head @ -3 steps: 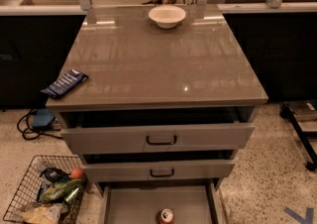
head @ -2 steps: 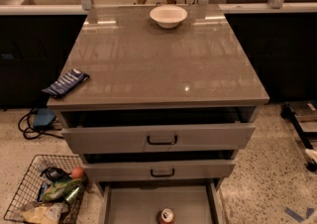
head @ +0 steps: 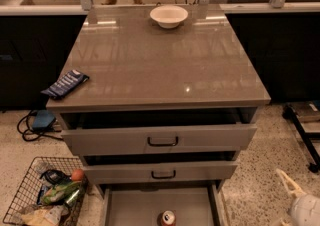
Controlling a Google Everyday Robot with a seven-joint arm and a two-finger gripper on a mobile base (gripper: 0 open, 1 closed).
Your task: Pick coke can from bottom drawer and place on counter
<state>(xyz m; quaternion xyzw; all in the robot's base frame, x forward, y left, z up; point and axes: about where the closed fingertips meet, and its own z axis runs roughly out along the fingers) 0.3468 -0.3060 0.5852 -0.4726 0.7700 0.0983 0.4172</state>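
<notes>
**Coke can in the open bottom drawer.**
The coke can (head: 167, 218) stood upright on the floor of the bottom drawer (head: 131, 207), at 6 o'clock in the view. The gripper (head: 290, 186) hung at 3 o'clock from the can, well apart; its opening could not be told. A white bowl (head: 169, 16) sat at 12 o'clock on the worktop (head: 160, 65).

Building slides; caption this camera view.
Coke can upright in open bottom drawer; tool at lower right; counter holds white bowl.
</notes>
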